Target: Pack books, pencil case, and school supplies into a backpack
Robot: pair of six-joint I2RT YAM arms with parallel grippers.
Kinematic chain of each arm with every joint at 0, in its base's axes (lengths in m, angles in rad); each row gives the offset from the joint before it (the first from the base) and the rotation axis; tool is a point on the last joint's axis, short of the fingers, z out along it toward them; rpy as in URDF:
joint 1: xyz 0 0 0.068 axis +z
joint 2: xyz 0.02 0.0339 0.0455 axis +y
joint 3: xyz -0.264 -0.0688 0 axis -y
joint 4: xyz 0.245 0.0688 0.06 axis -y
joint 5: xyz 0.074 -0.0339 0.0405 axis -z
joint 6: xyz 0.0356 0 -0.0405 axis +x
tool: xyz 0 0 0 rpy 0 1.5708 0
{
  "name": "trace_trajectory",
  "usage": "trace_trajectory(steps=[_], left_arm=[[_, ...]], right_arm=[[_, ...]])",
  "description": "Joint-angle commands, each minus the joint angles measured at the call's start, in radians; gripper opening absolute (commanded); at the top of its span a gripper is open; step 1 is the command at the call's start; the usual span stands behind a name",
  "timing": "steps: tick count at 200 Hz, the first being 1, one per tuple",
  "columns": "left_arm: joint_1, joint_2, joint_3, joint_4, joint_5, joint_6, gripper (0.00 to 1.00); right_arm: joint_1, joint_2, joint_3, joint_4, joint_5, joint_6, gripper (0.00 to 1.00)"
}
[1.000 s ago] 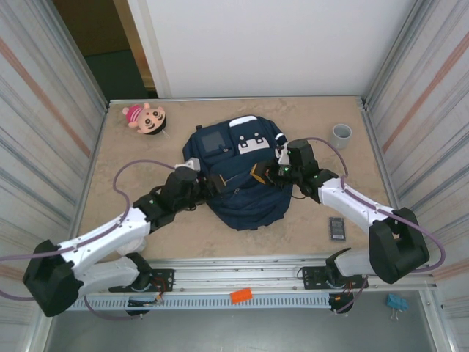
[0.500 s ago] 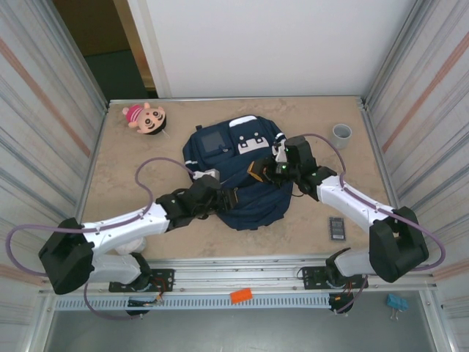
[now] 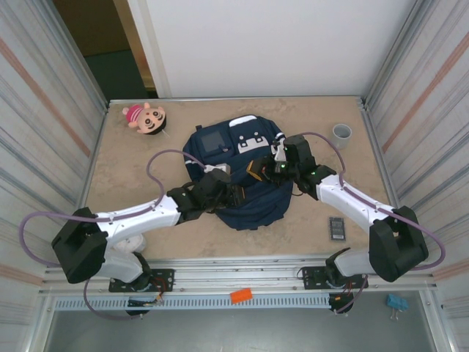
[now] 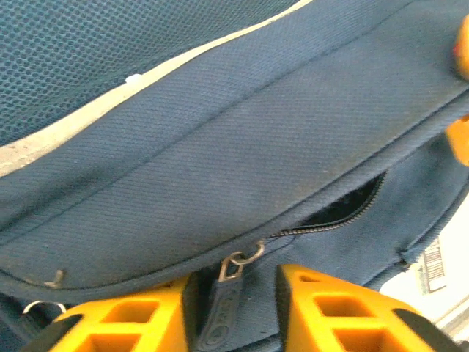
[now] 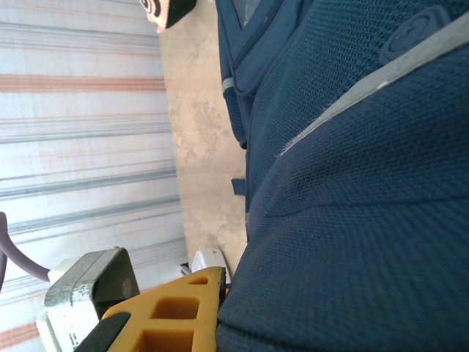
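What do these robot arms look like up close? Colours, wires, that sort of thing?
The left arm and right arm are white tube-like segments linked by chunky black joints, each trailing a thin purple cable. The left pincer and right pincer have two orange-yellow fingers with cut-out windows.

Navy backpack [image 3: 249, 207] with white patches, orange gripper fingers [image 4: 132, 323], pink doll [image 3: 144, 117], grey cup [image 3: 341, 134], mottled beige table [image 3: 128, 165]
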Motion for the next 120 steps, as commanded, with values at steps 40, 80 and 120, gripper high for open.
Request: trace_trajectory(steps=[40,80,120], left_arm=[[0.008,-0.04,-0.023,-0.029,-0.105,0.004,0.02],[0.032,-0.189,-0.173,-0.079,-0.144,-0.028,0.0],[0.077,-0.262,-0.239,-0.009,-0.113,-0.001,0.0]], right_arm=[[-0.053,-0.011,0.061,-0.066,-0.076,-0.112,0.0],[-0.164,0.011,0.119,-0.19,-0.153,-0.215,0.0],[-0.167,0.02,0.132,-0.179,-0.159,-0.203,0.09]])
